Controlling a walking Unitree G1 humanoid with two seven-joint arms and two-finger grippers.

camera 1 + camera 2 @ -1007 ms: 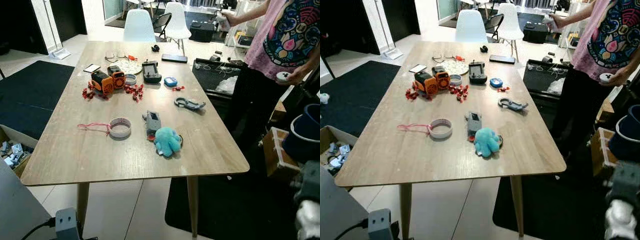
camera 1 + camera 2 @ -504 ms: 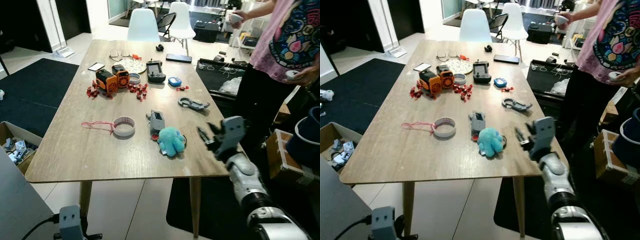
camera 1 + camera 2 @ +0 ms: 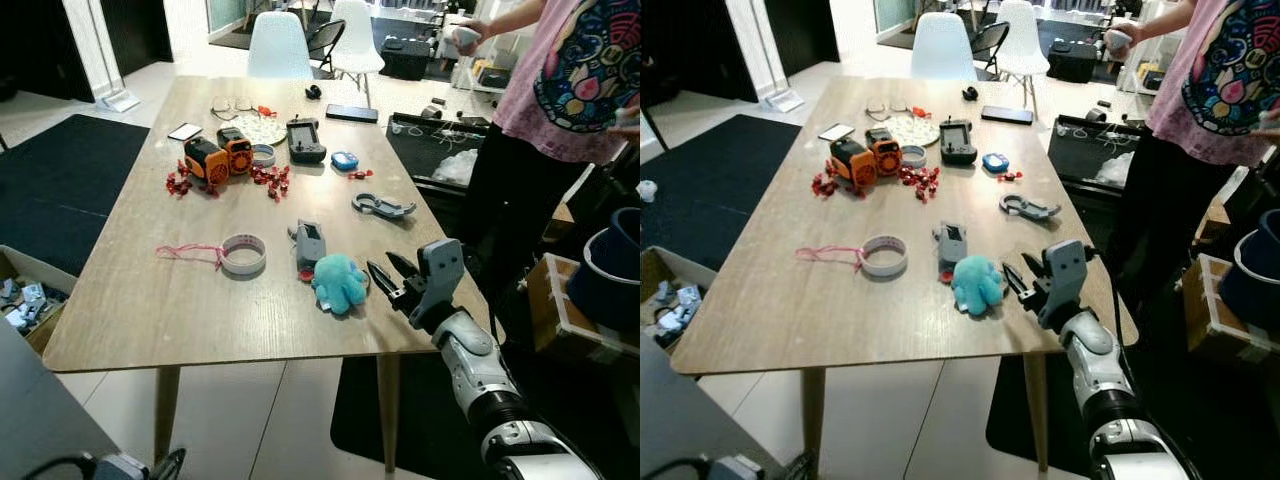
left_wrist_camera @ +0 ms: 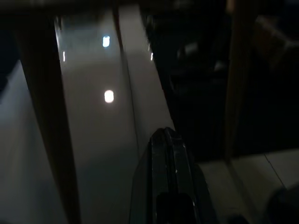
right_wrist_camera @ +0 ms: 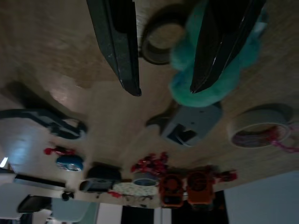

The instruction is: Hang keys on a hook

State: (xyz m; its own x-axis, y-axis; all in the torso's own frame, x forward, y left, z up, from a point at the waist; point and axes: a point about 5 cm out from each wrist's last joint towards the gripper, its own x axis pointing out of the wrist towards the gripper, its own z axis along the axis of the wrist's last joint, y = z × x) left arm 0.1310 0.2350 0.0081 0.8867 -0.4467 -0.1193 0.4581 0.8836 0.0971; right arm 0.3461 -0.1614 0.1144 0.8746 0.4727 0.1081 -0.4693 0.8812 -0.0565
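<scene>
The right tool (image 3: 386, 277), only partly in view a second ago, has swung up over the near right part of the wooden table (image 3: 150, 300) and now hangs just right of the fluffy teal plush keychain (image 3: 338, 281), its two black fingers (image 5: 119, 42) spread wide with nothing between them. In the right wrist view the plush sits just beyond the fingertips, with the grey plastic block touching it on the far side. This looks like the approach to a first grasp, the keys being untouched. The left tool (image 4: 166, 186) is moving in the dark below; whether it is spread or closed cannot be told. A person in a pink patterned shirt (image 3: 570, 80) stands at the far right.
</scene>
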